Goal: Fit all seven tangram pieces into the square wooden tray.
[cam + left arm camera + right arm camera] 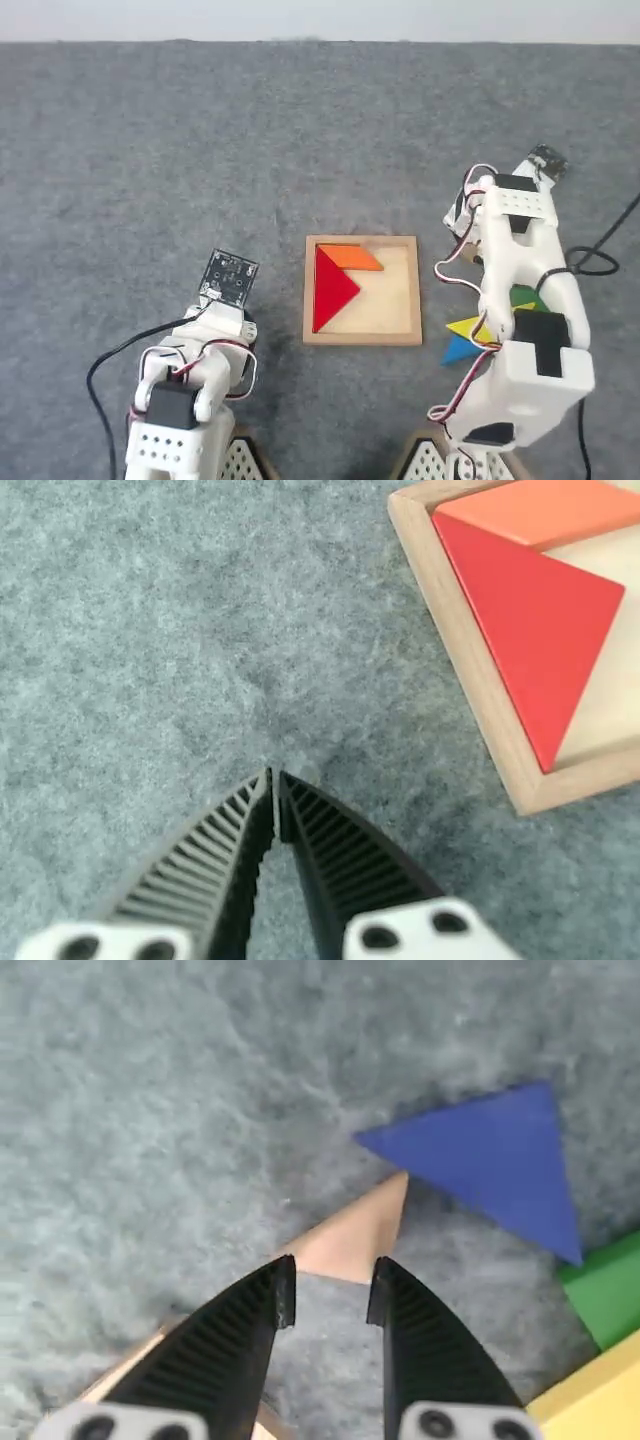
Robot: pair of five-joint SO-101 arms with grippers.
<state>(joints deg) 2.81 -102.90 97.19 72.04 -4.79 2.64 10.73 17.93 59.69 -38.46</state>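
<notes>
The square wooden tray (pixel 408 300) lies mid-table with a red triangle (pixel 332 288) and an orange piece (pixel 352 257) inside it. My left gripper (pixel 275 778) is shut with nothing in it, low over the grey carpet just off the tray's (pixel 470 670) corner. My right gripper (pixel 330 1285) is open, its fingertips right over the edge of a tan piece (pixel 355 1235) that runs under one finger. Close beyond lie a blue triangle (pixel 490 1160), a green piece (pixel 605 1295) and a yellow piece (pixel 590 1405). Yellow (pixel 465 327), blue (pixel 457 350) and green (pixel 525 297) pieces show beside the right arm (pixel 520 260).
Grey carpet (pixel 200 150) covers the table, bare at the back and left. The left arm (pixel 195 385) stands at the front left. Cables (pixel 600 262) trail off the right arm.
</notes>
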